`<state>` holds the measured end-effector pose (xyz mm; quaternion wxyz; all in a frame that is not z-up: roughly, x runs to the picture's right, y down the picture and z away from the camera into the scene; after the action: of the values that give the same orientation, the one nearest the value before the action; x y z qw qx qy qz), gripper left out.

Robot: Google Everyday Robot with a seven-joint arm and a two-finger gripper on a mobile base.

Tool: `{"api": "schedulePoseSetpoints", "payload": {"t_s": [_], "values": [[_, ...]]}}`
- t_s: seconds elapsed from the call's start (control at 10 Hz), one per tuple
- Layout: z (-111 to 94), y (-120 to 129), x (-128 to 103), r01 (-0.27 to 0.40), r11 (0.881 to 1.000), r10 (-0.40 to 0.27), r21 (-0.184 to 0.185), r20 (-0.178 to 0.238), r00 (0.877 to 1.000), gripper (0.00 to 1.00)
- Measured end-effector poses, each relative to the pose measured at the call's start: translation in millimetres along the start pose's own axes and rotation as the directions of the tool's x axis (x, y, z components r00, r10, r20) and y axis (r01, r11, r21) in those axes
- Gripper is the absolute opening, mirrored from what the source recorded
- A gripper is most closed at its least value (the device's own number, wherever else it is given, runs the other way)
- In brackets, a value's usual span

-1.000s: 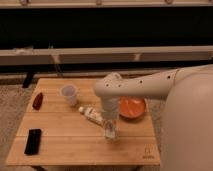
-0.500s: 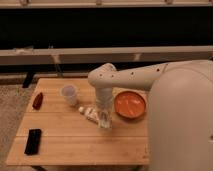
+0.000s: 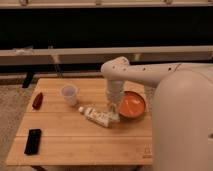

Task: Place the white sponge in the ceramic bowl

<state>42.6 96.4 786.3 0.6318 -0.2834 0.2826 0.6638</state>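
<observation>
The ceramic bowl (image 3: 133,105) is orange-red and glossy and sits at the right of the wooden table (image 3: 75,142). My gripper (image 3: 114,107) points down at the bowl's left rim, just above the right end of a white labelled bottle (image 3: 96,116) that lies on its side. A small pale block that looks like the white sponge (image 3: 115,118) is right under the gripper, between the bottle and the bowl. I cannot tell whether the gripper holds it.
A translucent white cup (image 3: 69,93) stands left of the gripper. A dark red object (image 3: 37,100) lies near the left edge. A black flat device (image 3: 33,141) lies at the front left. My white arm and body (image 3: 182,120) fill the right side.
My gripper has moved from the front side of the bottle back and right to the bowl's left rim. The bowl, cup and bottle have stayed in place.
</observation>
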Motion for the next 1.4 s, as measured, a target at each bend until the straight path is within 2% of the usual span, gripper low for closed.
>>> {"api": "schedulePoseSetpoints", "payload": {"t_s": [0.3, 0.4, 0.6, 0.8, 1.0, 1.4], "values": [[3, -23, -3, -0.029, 1.000, 0.029, -0.006, 0.009, 1.000, 0.00], [0, -35, -14, -0.044, 0.999, 0.044, -0.009, 0.012, 0.999, 0.00], [-1, -43, -31, -0.052, 0.999, 0.052, -0.010, 0.012, 0.999, 0.09], [-2, -47, -33, -0.062, 0.998, 0.063, -0.007, 0.014, 0.998, 0.31], [-3, -42, -31, -0.060, 0.998, 0.060, -0.005, 0.012, 0.998, 0.52], [-5, -45, -42, -0.064, 0.998, 0.064, -0.002, 0.010, 0.998, 0.93]]}}
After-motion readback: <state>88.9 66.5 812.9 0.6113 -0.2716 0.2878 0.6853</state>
